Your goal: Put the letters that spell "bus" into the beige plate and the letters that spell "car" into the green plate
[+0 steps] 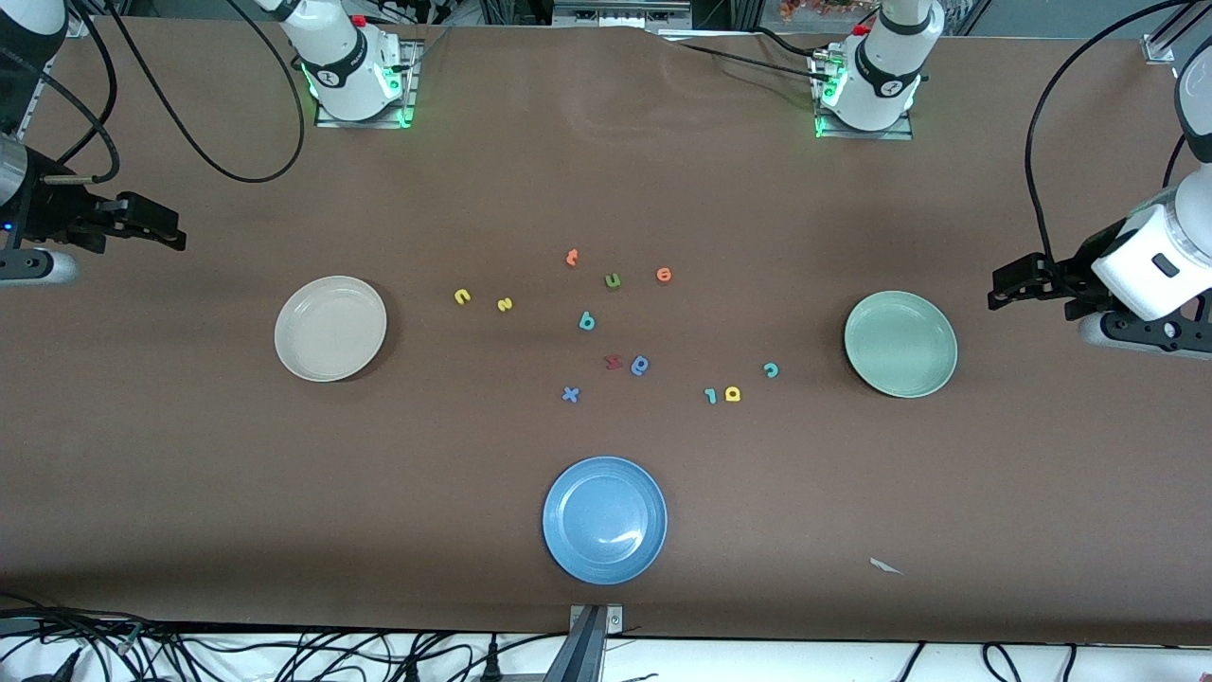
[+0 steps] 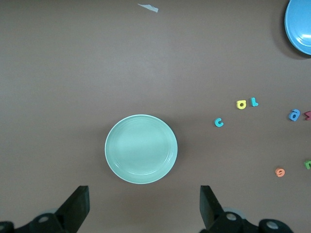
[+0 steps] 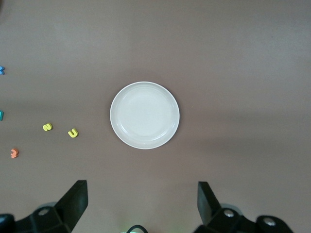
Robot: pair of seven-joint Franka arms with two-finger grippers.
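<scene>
Both plates lay bare, the left gripper [image 2: 141, 208] spread wide above the green plate [image 2: 141, 149], the right gripper [image 3: 141, 206] likewise above the beige plate [image 3: 144, 115].

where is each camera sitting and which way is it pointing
Front view: high across the table, facing both arm bases; right gripper and left gripper, both open, wait at the table's ends.
Left wrist view: on the left arm's wrist, looking down at the green plate; its open fingers show.
Right wrist view: on the right wrist, looking down at the beige plate.
Both wrist views share the orange letters with the front view.
</scene>
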